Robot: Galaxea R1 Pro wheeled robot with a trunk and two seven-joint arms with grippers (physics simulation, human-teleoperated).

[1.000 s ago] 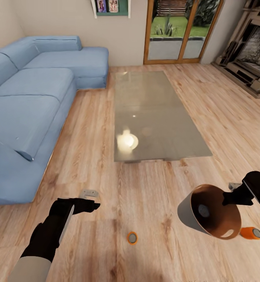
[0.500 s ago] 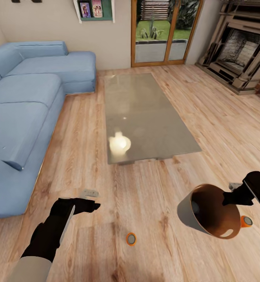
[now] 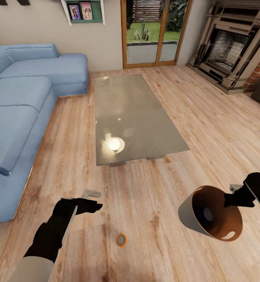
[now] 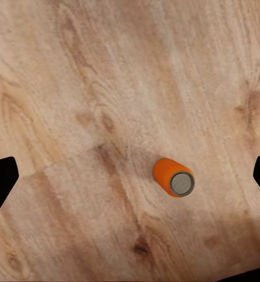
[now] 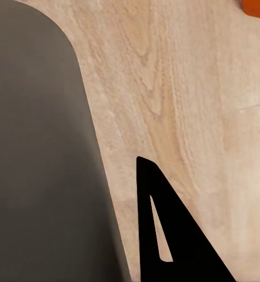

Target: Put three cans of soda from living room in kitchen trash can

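One can of soda (image 3: 121, 239) stands upright on the wood floor of the living room, between my arms. In the left wrist view this orange can (image 4: 173, 177) sits below my left gripper (image 4: 130, 176), whose fingers (image 4: 0, 182) stand wide open. That left gripper (image 3: 91, 205) hovers to the can's upper left. My right gripper (image 3: 233, 199) is shut on the rim of the tash can (image 3: 210, 213), held tilted with its brown mouth toward me. A grey can end (image 3: 207, 214) shows inside it. Beside the bin's grey wall (image 5: 36, 147), an orange can edge (image 5: 256, 7) peeks in.
A low glass coffee table (image 3: 133, 117) stands ahead. The blue sofa (image 3: 20, 102) runs along the left. A brick fireplace (image 3: 231, 51) is at the far right and a glass door (image 3: 153, 31) at the back. Open wood floor surrounds my arms.
The whole view has swung, shifting the room leftward. The orange can seen on the floor right of the bin is now hidden behind it. Both arms keep their poses.
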